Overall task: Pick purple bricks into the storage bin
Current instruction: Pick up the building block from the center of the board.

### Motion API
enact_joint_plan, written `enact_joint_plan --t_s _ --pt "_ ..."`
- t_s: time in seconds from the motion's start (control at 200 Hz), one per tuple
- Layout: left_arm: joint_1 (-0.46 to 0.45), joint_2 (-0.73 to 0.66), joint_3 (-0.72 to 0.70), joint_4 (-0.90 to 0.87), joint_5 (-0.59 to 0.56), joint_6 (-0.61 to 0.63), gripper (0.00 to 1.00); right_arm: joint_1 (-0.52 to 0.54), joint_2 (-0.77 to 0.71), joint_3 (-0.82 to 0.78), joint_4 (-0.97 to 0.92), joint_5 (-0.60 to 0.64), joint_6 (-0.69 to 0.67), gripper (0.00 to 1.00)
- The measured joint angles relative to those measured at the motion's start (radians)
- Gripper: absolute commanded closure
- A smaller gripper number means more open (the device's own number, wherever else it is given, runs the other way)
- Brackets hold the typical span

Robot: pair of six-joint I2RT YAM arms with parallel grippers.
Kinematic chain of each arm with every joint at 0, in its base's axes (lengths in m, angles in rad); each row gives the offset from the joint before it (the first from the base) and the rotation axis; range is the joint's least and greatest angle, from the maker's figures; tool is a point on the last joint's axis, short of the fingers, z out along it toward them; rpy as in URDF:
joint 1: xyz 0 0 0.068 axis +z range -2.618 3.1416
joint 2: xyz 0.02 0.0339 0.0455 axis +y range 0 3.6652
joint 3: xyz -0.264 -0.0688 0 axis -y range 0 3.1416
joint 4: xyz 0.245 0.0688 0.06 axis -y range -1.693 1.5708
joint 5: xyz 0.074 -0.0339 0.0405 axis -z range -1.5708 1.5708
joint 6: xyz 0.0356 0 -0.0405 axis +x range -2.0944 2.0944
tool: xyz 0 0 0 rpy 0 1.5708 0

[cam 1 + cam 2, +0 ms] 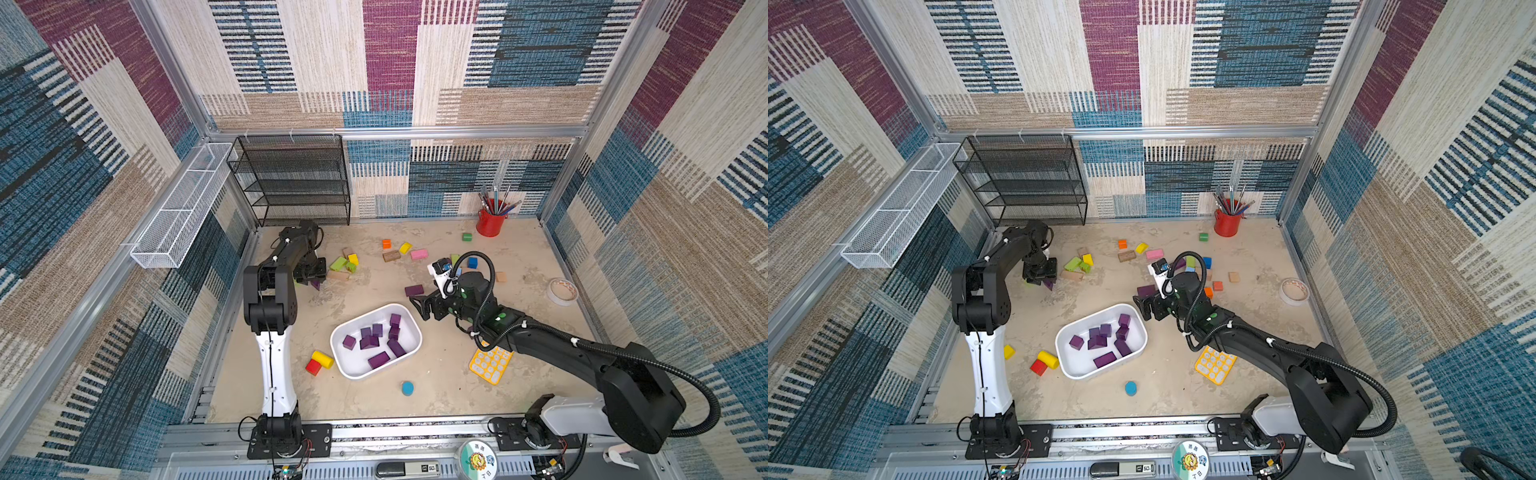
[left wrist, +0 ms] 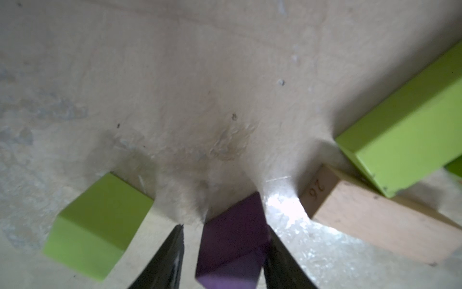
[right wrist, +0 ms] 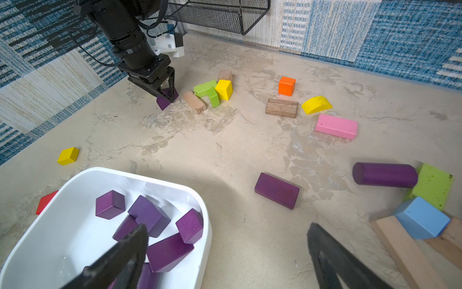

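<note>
At far left, the left gripper [image 3: 167, 97] is straddling one tilted purple brick [image 2: 232, 240] with its jaws partly apart: one finger is touching the brick and a gap is showing at the other. A lime block [image 2: 100, 225] and a bare wood block [image 2: 375, 225] are flanking it closely. At centre, the storage bin [image 1: 351, 361] is lying with its long axis diagonal, holding several purple bricks [image 1: 378, 359] at mixed angles. Right of it, a flat purple bar [image 1: 414, 289] is lying roughly crosswise with open tabletop [image 3: 250, 150] around it. The right gripper [image 1: 422, 308] is hovering beside the bin's far corner, jaws wide apart, holding nothing. A purple cylinder [image 3: 385, 174] is lying on its side, just beside a lime slab [image 3: 433, 187].
</note>
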Motion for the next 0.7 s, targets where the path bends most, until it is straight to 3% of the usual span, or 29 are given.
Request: enact_joint_plan --t_s 0.701 --pt "-0.035 0.024 0.016 -0.010 -0.005 0.025 0.65 0.000 0.018 0.001 -0.002 0.000 0.000 0.00"
